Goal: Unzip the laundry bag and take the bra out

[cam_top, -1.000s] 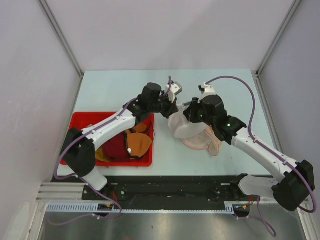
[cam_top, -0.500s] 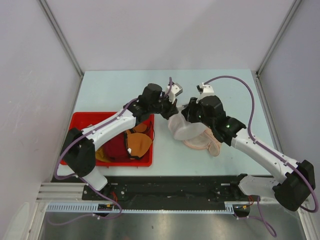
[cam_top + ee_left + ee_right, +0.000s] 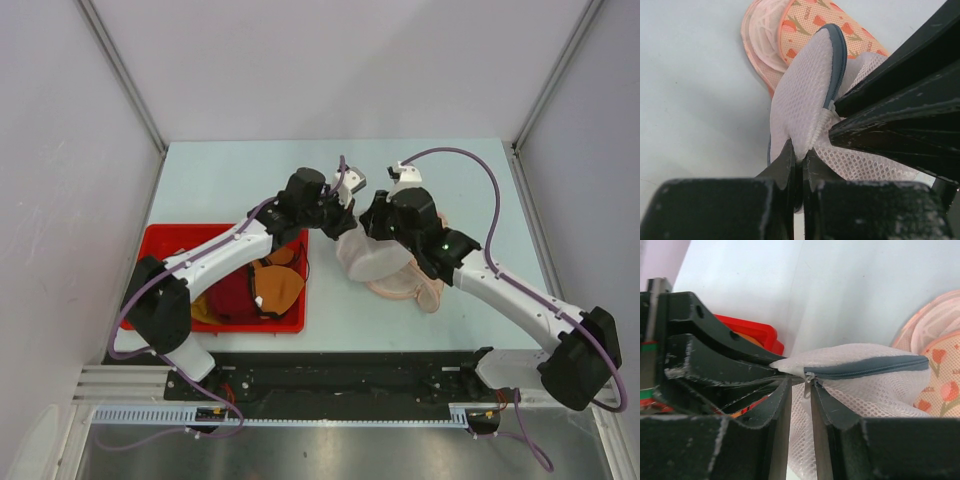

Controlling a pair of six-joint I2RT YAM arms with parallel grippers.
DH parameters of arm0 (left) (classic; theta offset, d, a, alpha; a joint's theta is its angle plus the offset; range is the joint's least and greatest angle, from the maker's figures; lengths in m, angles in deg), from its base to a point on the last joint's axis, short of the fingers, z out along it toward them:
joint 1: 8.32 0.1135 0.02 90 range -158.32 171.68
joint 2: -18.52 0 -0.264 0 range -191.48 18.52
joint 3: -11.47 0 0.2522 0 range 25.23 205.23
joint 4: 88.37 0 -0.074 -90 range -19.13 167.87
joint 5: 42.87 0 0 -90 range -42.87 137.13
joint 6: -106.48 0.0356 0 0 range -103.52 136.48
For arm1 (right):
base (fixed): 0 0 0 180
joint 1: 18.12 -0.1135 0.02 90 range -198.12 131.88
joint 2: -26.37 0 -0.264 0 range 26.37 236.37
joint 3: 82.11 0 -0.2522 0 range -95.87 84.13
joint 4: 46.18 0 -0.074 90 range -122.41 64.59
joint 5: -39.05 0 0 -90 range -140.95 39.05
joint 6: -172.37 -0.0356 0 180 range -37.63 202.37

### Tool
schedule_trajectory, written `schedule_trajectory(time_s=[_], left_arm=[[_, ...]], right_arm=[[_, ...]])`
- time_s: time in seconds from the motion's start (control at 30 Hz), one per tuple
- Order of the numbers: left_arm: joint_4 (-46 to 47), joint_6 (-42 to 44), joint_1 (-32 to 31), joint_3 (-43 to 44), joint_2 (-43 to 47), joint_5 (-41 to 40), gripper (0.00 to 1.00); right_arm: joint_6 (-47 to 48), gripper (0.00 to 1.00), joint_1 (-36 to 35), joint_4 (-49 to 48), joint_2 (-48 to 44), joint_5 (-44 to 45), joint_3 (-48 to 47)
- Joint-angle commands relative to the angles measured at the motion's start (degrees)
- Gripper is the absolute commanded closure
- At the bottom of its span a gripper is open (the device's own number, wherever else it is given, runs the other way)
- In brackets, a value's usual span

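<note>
The right arm has edged toward the left one, and its right fingers (image 3: 781,410) now stand narrowly apart around the zip pull (image 3: 807,382), not yet pinching it. The left fingers (image 3: 785,162) clamp a fold of the bag (image 3: 805,100), mid-counter between the arms. Its zip (image 3: 870,366) is shut, so unzipping looks ready to begin; the bra is not visible.

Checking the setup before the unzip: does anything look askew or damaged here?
Nothing damaged or spilled. The laundry bag stands tipped on edge, its mesh pinched in the left claw, partly over a pink mesh bag. Its zipper is closed, the pull between the fingers of the right claw.
</note>
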State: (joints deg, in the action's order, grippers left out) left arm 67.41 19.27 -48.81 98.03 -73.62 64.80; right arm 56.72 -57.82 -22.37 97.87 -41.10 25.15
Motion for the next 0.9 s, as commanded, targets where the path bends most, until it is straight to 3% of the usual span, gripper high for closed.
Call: schedule_trajectory(time_s=[0.0, 0.07, 0.17, 0.37, 0.63, 0.87], left_arm=[[1.4, -1.0, -0.6, 2.2, 2.0, 1.0, 1.0], [1.5, -1.0, -0.6, 2.2, 2.1, 1.4, 0.99], [1.7, -0.9, -0.6, 2.2, 2.3, 1.2, 1.0], [1.6, 0.3, -0.6, 1.5, 3.0, 2.4, 1.0], [7.2, 4.3, -0.6, -3.4, 6.3, 4.9, 1.0], [9.4, 6.9, -0.6, -4.7, 6.6, 4.8, 1.0]], right_arm=[[0.1, 0.75, -0.3, -2.1, 1.0, 2.9, -2.5], [0.2, 0.79, -0.4, -2.3, 1.4, 3.2, -2.5], [-0.7, 1.0, -0.1, -2.5, 1.0, 3.6, -2.4], [-3.2, 1.0, 3.0, 0.5, -0.9, 2.9, -2.4], [-6.6, 1.0, 18.3, -0.4, -6.9, -8.4, 3.6], [-7.0, 1.0, 19.6, -0.2, -8.6, -11.4, 6.2]])
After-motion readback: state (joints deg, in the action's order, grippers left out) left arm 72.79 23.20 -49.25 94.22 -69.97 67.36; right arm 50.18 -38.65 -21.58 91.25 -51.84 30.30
